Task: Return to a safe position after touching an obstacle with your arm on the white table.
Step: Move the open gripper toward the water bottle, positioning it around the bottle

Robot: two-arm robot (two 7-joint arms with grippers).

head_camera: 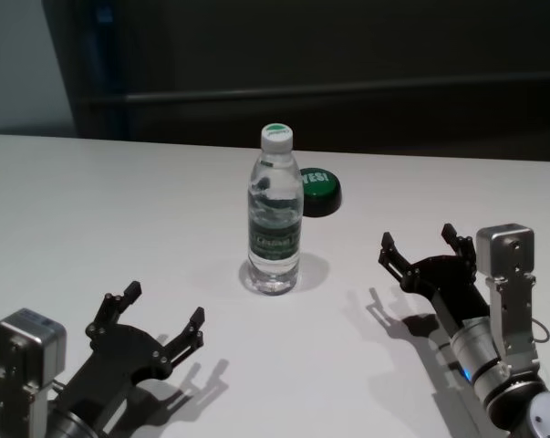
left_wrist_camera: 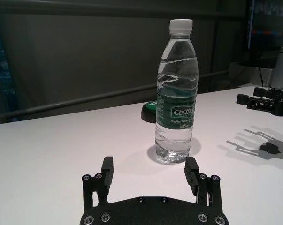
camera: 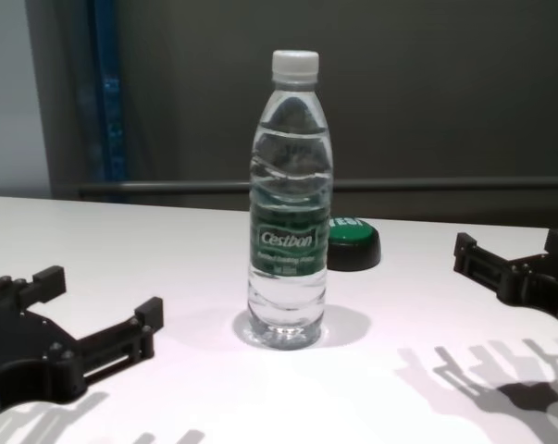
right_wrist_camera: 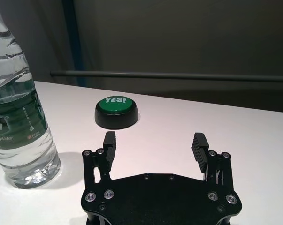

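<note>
The obstacle, a clear water bottle (head_camera: 275,219) with a white cap and green "Cestbon" label, stands upright in the middle of the white table (head_camera: 119,210). It also shows in the chest view (camera: 289,203), the left wrist view (left_wrist_camera: 176,93) and the right wrist view (right_wrist_camera: 17,117). My left gripper (head_camera: 162,318) is open and empty, near the front left, short of the bottle (left_wrist_camera: 150,171). My right gripper (head_camera: 422,245) is open and empty at the right, apart from the bottle (right_wrist_camera: 153,143). Neither arm touches the bottle.
A low round black puck with a green "YES!" top (head_camera: 318,191) sits just behind and right of the bottle, also in the right wrist view (right_wrist_camera: 116,111). A dark wall with a rail lies beyond the table's far edge (head_camera: 347,151).
</note>
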